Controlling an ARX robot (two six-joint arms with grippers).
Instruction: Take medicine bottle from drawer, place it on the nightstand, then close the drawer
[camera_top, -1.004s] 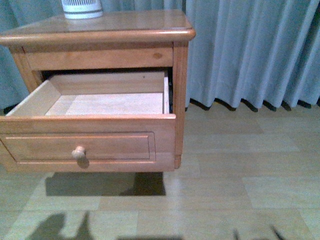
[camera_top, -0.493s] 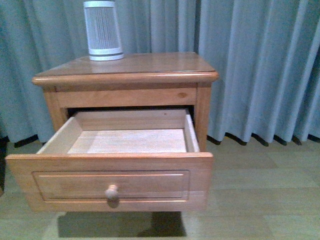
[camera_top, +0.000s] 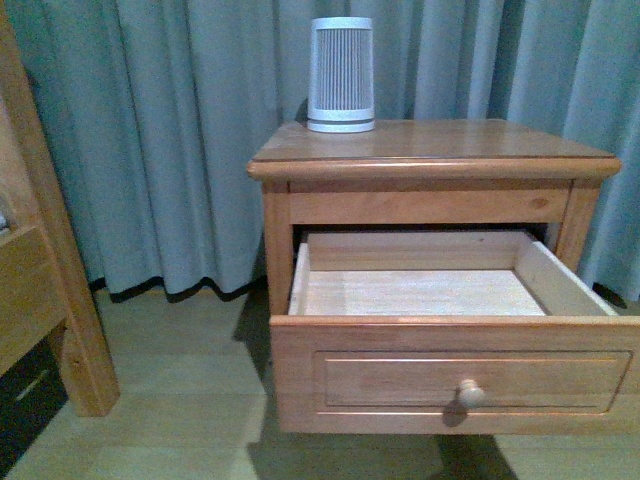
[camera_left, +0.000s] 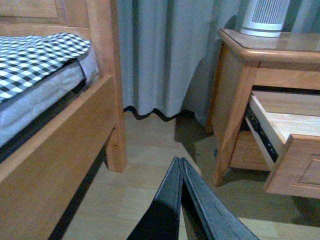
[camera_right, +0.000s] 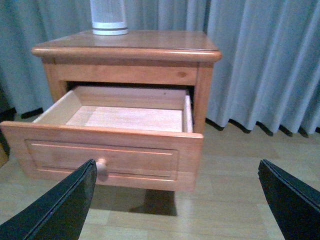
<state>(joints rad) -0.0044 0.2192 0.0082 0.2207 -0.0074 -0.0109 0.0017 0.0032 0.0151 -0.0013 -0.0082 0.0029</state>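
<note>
Wooden nightstand (camera_top: 430, 150) further right in front view than before; left fingers (camera_left: 161, 215) together, right fingers (camera_right: 60, 210) apart.

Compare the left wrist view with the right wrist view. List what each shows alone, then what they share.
Left wrist only: the bed frame, checked bedding, a slide rail, and the shut left gripper. Right wrist only: the knob and the open right gripper. Both: the nightstand, its open drawer, the ribbed appliance on top, the curtain.
</note>
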